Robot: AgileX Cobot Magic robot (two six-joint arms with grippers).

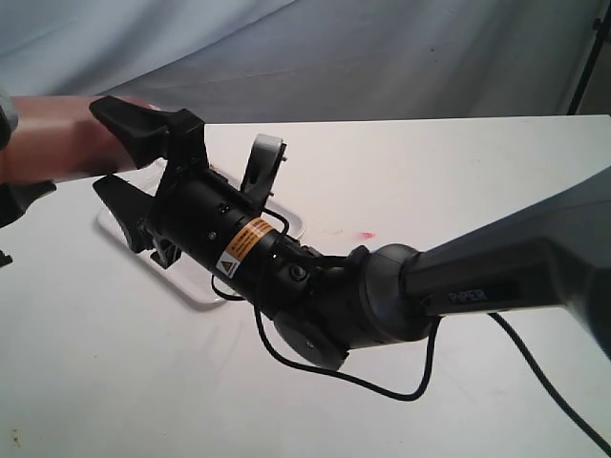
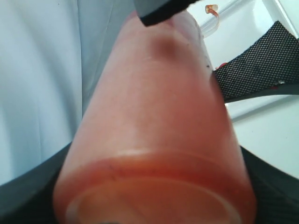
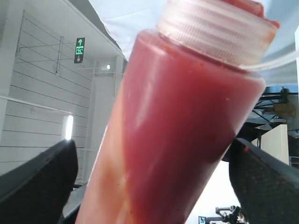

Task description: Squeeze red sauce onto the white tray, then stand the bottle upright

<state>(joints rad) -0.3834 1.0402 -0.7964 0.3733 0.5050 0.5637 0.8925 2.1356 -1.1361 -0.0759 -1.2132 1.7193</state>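
The bottle (image 1: 48, 138) hangs roughly level over the left of the table, its nozzle end hidden behind my right gripper (image 1: 97, 143). My left gripper (image 2: 154, 186) is shut on the bottle (image 2: 154, 116) near its base, which fills the left wrist view. My right gripper (image 3: 152, 144) straddles the bottle (image 3: 177, 116) below its ribbed collar (image 3: 219, 28). Those jaws are open, with a gap on one side and the other finger close against the plastic. Dark red sauce (image 3: 187, 140) shows inside. The white tray (image 1: 205, 296) lies below the right wrist.
A faint pinkish smear (image 1: 366, 234) marks the white table (image 1: 458, 172) right of the tray. The right arm (image 1: 496, 277) crosses from the right edge, trailing a black cable (image 1: 382, 386). A black stand leg (image 1: 587, 57) is at the far right.
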